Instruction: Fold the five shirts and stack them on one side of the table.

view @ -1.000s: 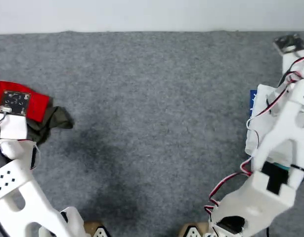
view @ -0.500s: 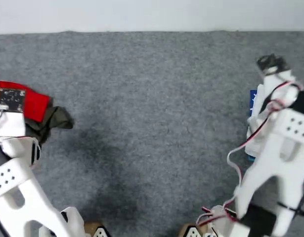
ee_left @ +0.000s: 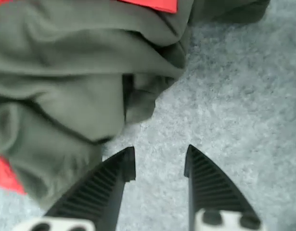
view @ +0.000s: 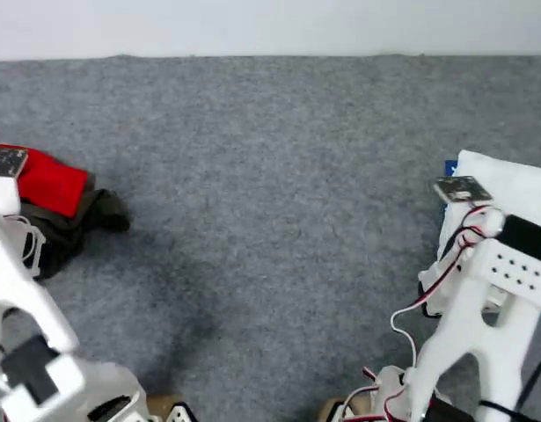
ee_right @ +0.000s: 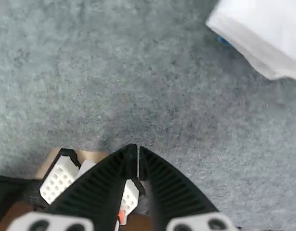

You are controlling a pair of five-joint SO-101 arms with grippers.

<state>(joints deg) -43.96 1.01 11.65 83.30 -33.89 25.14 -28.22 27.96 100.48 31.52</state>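
A shirt heap (view: 72, 209) lies left on the table (view: 270, 176), a shirt stack (view: 509, 180) right.

Grey felt mat (view: 270, 193) covers the table and lies directly under the left gripper (ee_left: 160, 161) and the right gripper (ee_right: 138, 148). Nap is coarse and mottled. White wall strip (view: 270, 26) runs along the mat's far edge, well apart from both grippers. Tan wood patch (ee_right: 49, 161) at the mat's edge, just beside the right gripper's tips.
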